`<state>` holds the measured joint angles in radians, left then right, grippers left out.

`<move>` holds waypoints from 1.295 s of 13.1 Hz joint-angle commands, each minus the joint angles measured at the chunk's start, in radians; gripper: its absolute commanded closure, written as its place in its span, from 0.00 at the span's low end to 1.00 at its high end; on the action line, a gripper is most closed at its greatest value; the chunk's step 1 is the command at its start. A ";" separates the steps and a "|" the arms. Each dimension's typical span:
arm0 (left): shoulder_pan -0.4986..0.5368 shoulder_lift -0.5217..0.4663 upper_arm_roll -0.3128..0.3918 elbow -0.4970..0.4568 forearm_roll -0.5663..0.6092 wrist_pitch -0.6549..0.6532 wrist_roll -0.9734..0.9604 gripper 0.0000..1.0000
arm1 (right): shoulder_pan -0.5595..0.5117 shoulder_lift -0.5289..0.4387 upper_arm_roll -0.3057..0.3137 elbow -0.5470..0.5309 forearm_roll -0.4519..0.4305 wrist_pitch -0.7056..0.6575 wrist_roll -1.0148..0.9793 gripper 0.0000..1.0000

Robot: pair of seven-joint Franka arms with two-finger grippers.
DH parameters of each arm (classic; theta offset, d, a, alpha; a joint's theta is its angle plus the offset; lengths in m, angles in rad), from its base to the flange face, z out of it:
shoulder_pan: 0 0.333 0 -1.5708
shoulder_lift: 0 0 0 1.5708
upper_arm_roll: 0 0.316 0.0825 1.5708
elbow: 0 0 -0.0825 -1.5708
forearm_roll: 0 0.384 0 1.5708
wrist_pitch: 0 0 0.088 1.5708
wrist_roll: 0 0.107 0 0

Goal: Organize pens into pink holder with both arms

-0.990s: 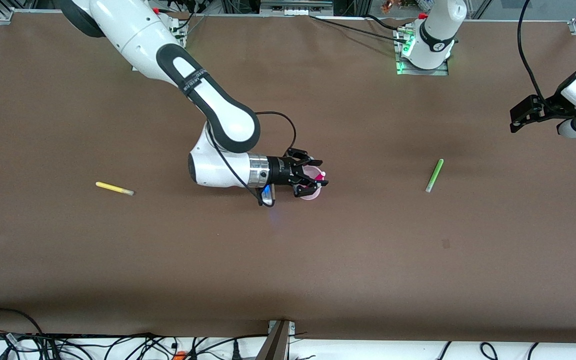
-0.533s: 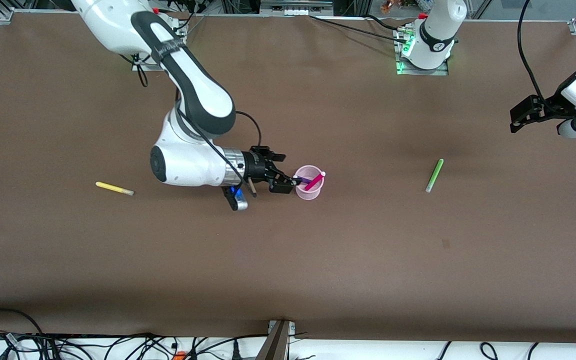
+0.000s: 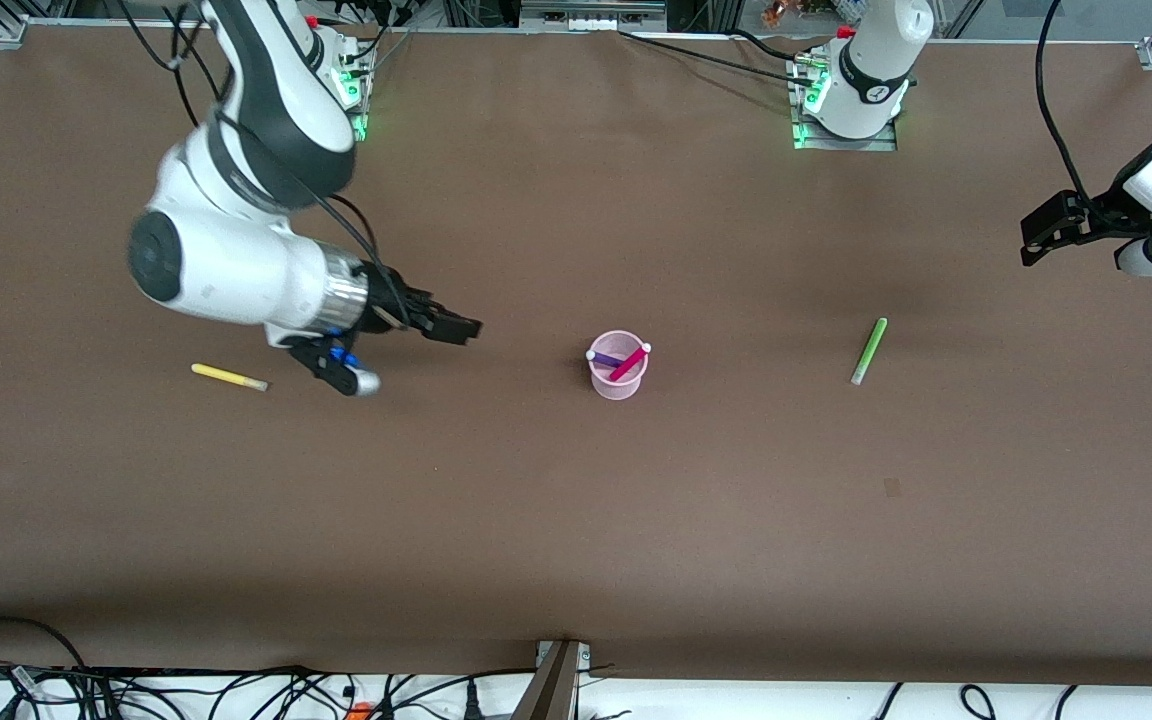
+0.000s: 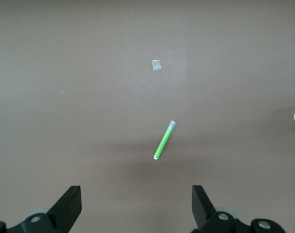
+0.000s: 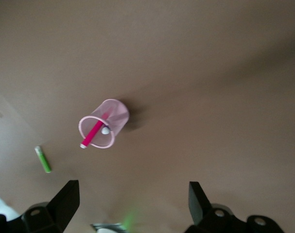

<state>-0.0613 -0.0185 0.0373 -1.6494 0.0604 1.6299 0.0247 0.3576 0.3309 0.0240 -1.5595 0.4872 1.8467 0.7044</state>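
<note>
Showing no legible writing: pink holder (image 3: 618, 372); green pen (image 3: 868, 351).

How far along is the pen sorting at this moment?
Half done: the magenta pen and purple pen stand in the pink holder. Nothing is in hand; the right end effector and left end effector are both open. Left: the yellow pen and green pen, lying on the table.

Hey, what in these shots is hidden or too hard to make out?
- Purple pen: front view, mostly sunk inside the pink holder; right wrist view shows only its pale tip.
- Pink holder: left wrist view, cut off by the frame edge.
- Yellow pen: in neither wrist view.
- Pale scrap: too small to identify.
</note>
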 commanded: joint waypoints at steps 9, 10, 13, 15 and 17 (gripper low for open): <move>0.003 0.011 0.003 0.028 -0.011 -0.021 0.011 0.00 | 0.006 -0.343 -0.169 -0.096 -0.397 -0.302 -0.466 0.00; 0.003 0.011 0.003 0.028 -0.011 -0.021 0.011 0.00 | 0.003 -0.348 -0.194 -0.094 -0.397 -0.307 -0.505 0.00; 0.003 0.011 0.003 0.028 -0.011 -0.021 0.012 0.00 | -0.086 -0.348 -0.167 -0.079 -0.407 -0.328 -0.597 0.00; 0.003 0.011 0.003 0.028 -0.011 -0.021 0.011 0.00 | -0.168 -0.343 -0.095 -0.059 -0.412 -0.339 -0.597 0.00; 0.003 0.011 0.003 0.028 -0.011 -0.021 0.011 0.00 | -0.195 -0.339 -0.064 -0.039 -0.429 -0.345 -0.597 0.00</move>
<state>-0.0611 -0.0177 0.0379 -1.6479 0.0604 1.6293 0.0247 0.2001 0.0024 -0.0901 -1.6210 0.0895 1.5258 0.1158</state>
